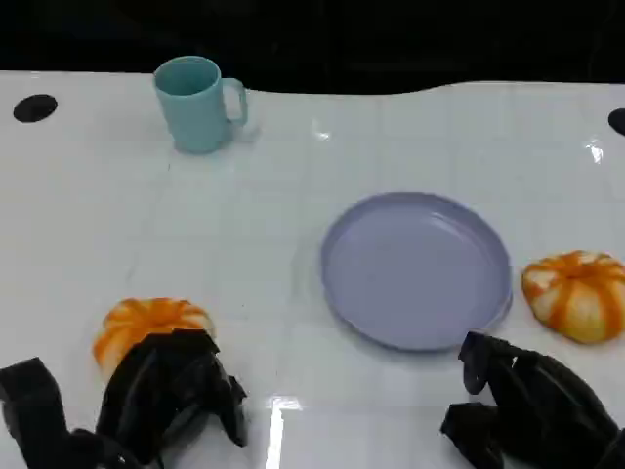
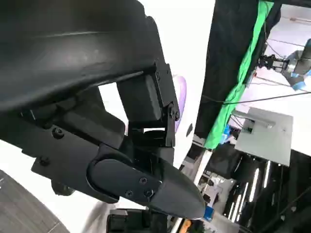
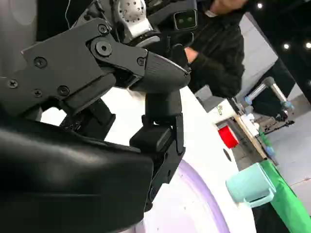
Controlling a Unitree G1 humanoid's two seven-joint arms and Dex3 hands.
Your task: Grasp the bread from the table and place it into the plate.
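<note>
Just beyond the left hand [image 1: 166, 396], a bun [image 1: 146, 322] is sitting, the fingers held nearly shut in front of it, not set for a grasp, though contact is unclear. The right hand [image 1: 522, 405] is idling empty beside the plate [image 1: 337, 283], fingers nearly shut.

A robotics lab: a green cloth [image 2: 243, 73], cables and another robot arm [image 3: 265, 90] surround the table.

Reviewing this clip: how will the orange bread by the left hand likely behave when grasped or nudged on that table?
The bread looks domed and flat-based, so it probably sits steady rather than rolling. The table is glossy, so a nudge from the left hand may slide it. Its ridged, rounded top could let fingers slip off.
</note>
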